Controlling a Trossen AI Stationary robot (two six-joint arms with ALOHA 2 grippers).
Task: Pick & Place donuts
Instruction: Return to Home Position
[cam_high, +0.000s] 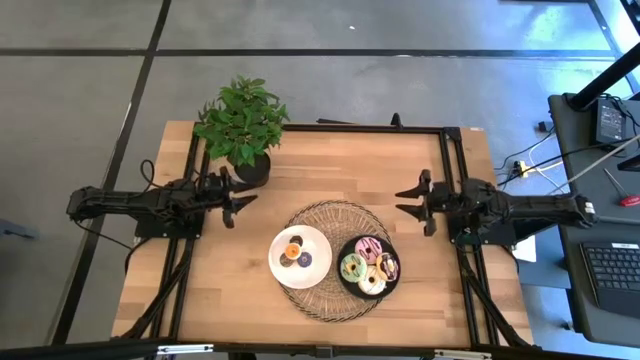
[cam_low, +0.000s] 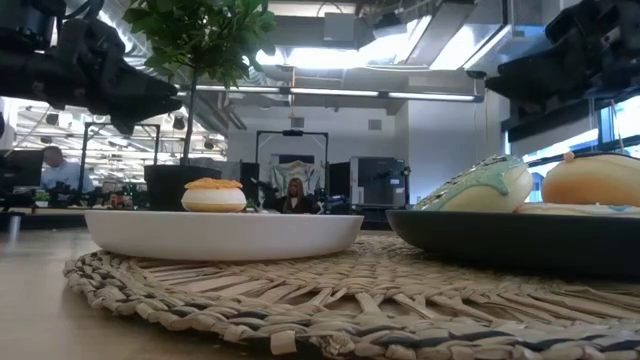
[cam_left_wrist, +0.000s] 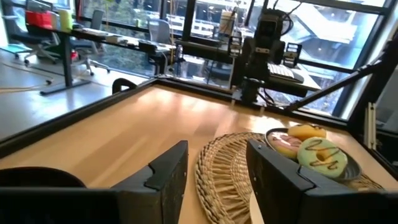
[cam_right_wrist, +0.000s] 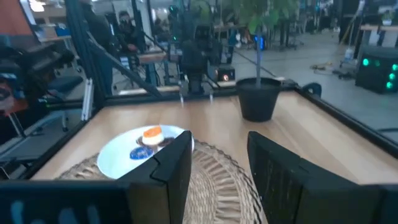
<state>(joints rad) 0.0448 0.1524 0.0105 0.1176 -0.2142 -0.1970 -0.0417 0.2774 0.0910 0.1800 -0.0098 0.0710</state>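
Note:
A white plate (cam_high: 316, 240) and a black plate (cam_high: 343, 286) sit side by side on a round woven mat (cam_high: 335, 215). Tiny orange, purple and brown donuts (cam_high: 295, 254) lie on the white plate. Larger pink, green, cream and chocolate donuts (cam_high: 367, 266) fill the black plate. My left gripper (cam_high: 238, 197) hovers open left of the mat, beside the plant pot. My right gripper (cam_high: 410, 203) hovers open right of the mat. In the left wrist view the black plate's donuts (cam_left_wrist: 314, 149) show beyond the open fingers; in the right wrist view, the white plate (cam_right_wrist: 118, 155) does.
A potted green plant (cam_high: 241, 128) stands at the far left of the table, close to my left gripper. Bare wood lies left and right of the mat. A black frame (cam_high: 360, 128) runs along the table's far edge. A desk with a keyboard (cam_high: 610, 275) stands right of the table.

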